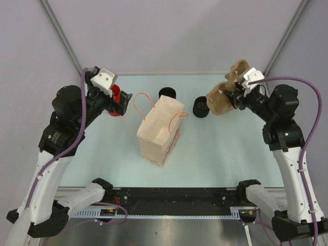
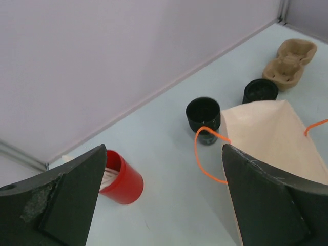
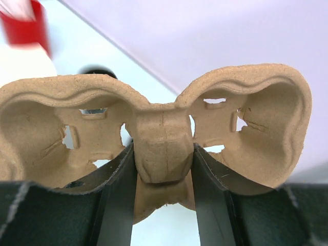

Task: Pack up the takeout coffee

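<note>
Takeout coffee [image 2: 203, 114] — likely light, thin-walled, crushable; take it mid-wall, gently. Left gripper [image 2: 161, 200] gapes empty; right gripper [image 3: 165, 205] clamps the cardboard carrier [image 3: 164, 148].

A robotics lab cell: plain panel walls [image 1: 169, 36] on metal framing [image 1: 61, 33] box in a pale table [image 1: 220, 148]
</note>
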Action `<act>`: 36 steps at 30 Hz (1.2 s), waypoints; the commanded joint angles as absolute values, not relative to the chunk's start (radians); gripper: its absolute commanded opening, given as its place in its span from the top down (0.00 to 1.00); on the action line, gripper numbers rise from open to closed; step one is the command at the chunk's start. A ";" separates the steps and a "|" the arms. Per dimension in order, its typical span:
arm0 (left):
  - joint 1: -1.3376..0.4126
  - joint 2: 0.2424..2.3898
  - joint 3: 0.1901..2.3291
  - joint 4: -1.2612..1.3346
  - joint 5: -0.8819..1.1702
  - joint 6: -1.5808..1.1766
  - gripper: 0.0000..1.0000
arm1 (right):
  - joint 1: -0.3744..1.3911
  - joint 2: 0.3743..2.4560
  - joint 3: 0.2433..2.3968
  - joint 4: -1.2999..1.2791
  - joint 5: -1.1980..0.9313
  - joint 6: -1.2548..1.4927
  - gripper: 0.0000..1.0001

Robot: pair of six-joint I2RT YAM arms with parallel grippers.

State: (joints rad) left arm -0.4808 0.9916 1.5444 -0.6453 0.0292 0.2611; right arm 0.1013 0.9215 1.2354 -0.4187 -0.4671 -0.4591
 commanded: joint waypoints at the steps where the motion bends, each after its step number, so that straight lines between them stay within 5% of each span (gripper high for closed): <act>1: -0.394 0.999 1.422 -0.588 0.070 0.207 0.01 | 0.218 1.014 1.353 -0.316 -0.537 -0.327 0.94; 12: -0.256 0.937 1.339 -0.575 0.216 0.183 0.01 | 0.478 1.356 1.784 -0.436 -0.632 -0.219 0.94; 19: -0.184 0.887 1.289 -0.560 0.305 0.169 0.01 | 0.650 1.457 1.750 -0.488 -0.638 -0.190 0.95; 36: -0.097 1.009 1.367 -0.488 0.592 0.091 0.01 | 0.750 1.534 1.698 -0.555 -0.522 -0.038 0.95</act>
